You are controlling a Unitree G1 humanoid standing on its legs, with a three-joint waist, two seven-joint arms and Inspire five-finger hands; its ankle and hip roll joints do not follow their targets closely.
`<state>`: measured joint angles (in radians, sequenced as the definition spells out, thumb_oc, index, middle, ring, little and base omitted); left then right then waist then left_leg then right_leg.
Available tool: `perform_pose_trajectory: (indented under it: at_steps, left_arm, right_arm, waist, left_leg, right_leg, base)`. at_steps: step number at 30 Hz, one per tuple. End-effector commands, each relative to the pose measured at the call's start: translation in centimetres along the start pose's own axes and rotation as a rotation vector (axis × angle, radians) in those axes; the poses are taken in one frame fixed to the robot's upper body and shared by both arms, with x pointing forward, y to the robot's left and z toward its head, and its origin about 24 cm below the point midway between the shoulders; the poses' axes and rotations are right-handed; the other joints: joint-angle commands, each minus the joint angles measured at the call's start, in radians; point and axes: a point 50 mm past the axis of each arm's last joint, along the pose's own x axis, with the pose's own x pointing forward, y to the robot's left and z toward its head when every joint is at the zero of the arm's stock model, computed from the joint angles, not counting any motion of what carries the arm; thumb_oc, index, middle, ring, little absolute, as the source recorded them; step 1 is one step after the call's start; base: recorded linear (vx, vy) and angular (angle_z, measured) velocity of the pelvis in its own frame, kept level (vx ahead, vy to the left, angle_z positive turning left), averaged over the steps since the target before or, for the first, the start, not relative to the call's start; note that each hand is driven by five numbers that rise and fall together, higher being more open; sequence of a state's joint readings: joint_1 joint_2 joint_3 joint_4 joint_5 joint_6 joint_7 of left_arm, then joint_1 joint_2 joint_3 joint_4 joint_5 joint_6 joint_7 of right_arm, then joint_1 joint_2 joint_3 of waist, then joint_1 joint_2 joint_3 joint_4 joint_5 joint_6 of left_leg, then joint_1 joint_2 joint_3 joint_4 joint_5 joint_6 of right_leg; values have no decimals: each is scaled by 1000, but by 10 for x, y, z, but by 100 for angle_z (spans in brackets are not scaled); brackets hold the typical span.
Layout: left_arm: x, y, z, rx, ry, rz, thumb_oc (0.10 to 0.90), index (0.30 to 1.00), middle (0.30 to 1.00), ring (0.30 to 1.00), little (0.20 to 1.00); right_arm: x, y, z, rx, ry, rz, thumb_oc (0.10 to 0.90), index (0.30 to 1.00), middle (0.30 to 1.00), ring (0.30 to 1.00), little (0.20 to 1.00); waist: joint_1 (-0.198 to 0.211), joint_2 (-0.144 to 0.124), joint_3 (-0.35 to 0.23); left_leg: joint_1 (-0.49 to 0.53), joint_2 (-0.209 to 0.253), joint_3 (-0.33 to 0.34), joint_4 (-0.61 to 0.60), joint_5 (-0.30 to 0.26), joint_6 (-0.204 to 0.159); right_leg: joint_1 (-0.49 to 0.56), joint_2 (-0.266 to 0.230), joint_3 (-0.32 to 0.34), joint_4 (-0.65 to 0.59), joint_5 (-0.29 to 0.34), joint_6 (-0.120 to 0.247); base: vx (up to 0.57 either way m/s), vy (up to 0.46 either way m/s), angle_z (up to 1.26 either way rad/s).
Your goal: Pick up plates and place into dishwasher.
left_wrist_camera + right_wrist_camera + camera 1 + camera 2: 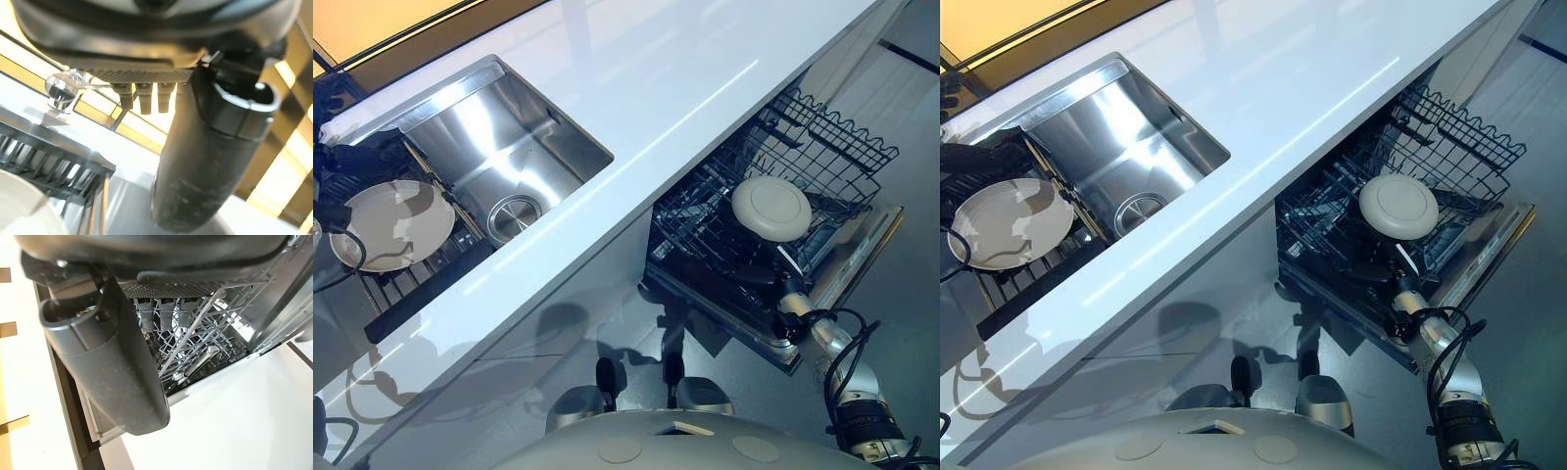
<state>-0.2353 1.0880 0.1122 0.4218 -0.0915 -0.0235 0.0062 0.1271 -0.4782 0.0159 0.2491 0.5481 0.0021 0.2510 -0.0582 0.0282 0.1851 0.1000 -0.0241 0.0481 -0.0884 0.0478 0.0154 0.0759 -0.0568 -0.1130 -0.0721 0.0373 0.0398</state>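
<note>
Judging by position, the task stands roughly half done: one plate (771,208) lies in the pulled-out dishwasher rack (822,147), while a second plate (393,225) rests on the drying rack (411,284) beside the sink (499,157). Right hand (112,362), seen in its wrist view, hangs over the rack wires, fingers relaxed, holding nothing. Left hand (205,161) likewise grips nothing; its wrist view shows that plate's rim close by.

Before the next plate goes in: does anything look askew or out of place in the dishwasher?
One thing: the plate in the dishwasher rack lies flat, underside up, on top of the wires instead of standing between them. The other plate sits on the drying rack beside the sink. No spills or damage are visible.
</note>
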Motion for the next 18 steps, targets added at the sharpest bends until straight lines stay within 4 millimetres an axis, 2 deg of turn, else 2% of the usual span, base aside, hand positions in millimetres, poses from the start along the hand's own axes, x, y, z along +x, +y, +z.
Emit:
perform_pose_trajectory:
  at_steps: [1,8,18]
  left_arm:
    - [11,35,19,109,-33,24,800,900,900,900,900]
    - [4,10,-3,132,72,-206,800,900,900,900,900]
    - [-2,-20,-14,183,134,-349,800,900,900,900,900]
  right_arm:
    - [3,12,19,-38,-101,106,800,900,900,900,900]
    - [3,8,22,-40,-97,110,800,900,900,900,900]
    - [6,8,25,-58,-83,125,800,900,900,900,900]
  waist:
    - [-3,57,-65]
    - [0,57,-49]
    - [8,54,-36]
  left_leg:
    - [-3,-73,7,15,-109,33]
    - [-5,-75,12,19,-106,39]
    - [-16,-78,9,32,-105,44]
  right_leg:
    - [-61,49,-7,156,-157,55]
    - [-62,48,-9,157,-151,58]
    - [-70,43,-19,169,-152,58]
  base:
    - [0,0,0]
    - [-6,10,0]
    - [-1,21,0]
